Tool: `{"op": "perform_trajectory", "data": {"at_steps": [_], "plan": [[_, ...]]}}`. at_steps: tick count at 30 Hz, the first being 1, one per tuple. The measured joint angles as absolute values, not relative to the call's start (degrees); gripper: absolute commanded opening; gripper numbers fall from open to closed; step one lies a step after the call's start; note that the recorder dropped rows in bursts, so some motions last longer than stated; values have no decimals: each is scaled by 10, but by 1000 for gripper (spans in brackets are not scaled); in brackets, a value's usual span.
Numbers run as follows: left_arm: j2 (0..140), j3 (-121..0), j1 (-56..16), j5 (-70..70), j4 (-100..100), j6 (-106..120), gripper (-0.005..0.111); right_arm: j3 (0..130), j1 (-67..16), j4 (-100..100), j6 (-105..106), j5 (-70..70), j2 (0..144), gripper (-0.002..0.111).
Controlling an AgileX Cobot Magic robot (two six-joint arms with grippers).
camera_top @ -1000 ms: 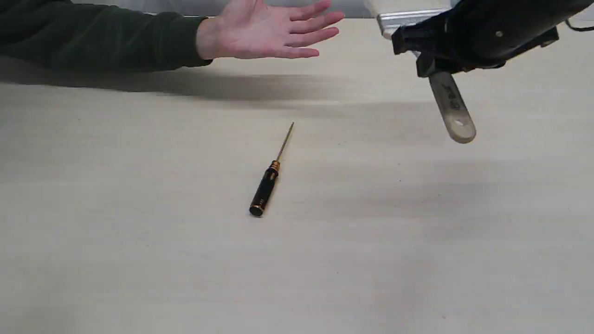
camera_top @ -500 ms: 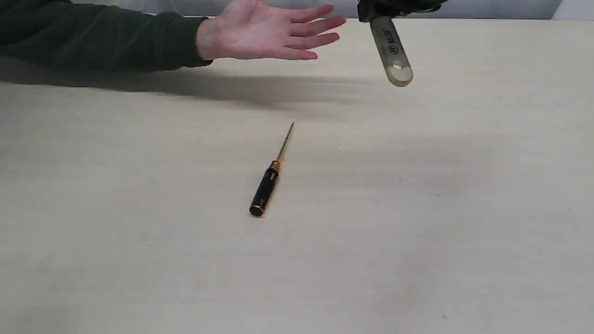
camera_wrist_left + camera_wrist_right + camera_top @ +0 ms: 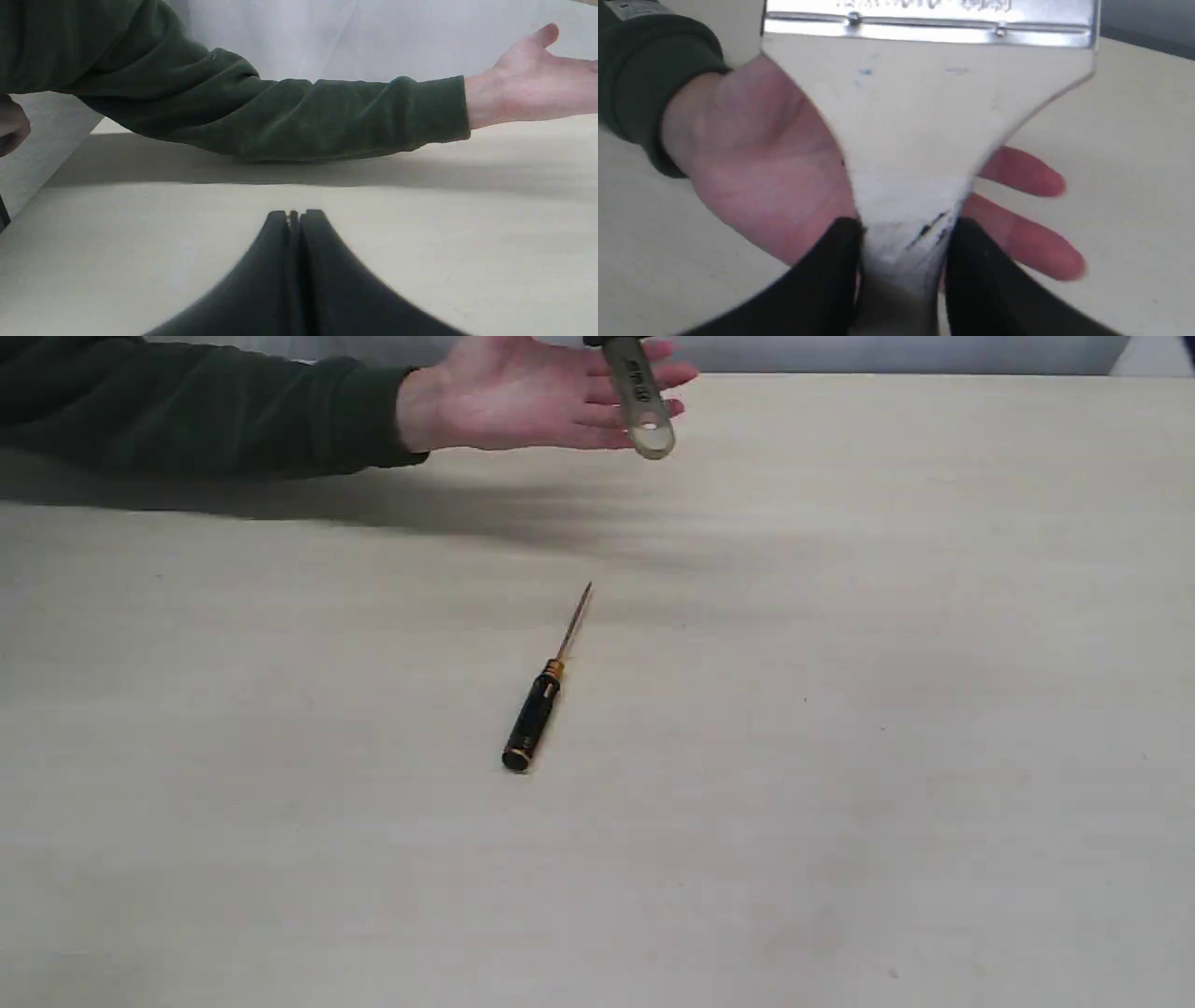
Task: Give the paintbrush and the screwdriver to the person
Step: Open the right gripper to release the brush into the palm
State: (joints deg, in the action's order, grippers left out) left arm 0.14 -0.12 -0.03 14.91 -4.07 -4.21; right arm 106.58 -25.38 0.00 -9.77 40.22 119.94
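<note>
Step in hand: delivery of the paintbrush (image 3: 924,116), the first of the two items. Your right jaws are clamped on the narrow neck of its wooden handle, where it begins to flare toward the silver ferrule (image 3: 924,21). The right wrist view shows the brush held directly over the person's open hand (image 3: 756,177), palm up. In the exterior view the holed end of the handle hangs in front of the fingers, above the bench (image 3: 840,803). Whether brush and palm touch, I cannot tell. Your left jaws are pressed together on nothing, with the green sleeve (image 3: 280,116) lying across the bench ahead of them. The screwdriver (image 3: 540,705) lies on the bench, well apart from the hand, and is not yet collected. Judgement: the first handover is close to complete, the second not begun. The next move calls for lowering the brush into the palm, parting the right jaws only once the hand bears it, then drawing clear of the fingers. The screwdriver's slim black handle will want a centred pinch.
</note>
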Motion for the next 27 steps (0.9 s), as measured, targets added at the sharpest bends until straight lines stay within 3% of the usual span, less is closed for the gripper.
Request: {"op": "perform_trajectory", "data": {"at_steps": [14,16,22,27], "plan": [[1,-1,0,149,-41,-42,0,1175,-255,-7,-101,469,1297,5],[1,-1,0,149,-41,-42,0,1176,-255,-7,-101,475,1297,13],[1,-1,0,149,-41,-42,0,1178,-255,-7,-101,491,1288,48],[1,-1,0,149,-41,-42,0,1178,-255,-7,-97,500,1248,53]]}}
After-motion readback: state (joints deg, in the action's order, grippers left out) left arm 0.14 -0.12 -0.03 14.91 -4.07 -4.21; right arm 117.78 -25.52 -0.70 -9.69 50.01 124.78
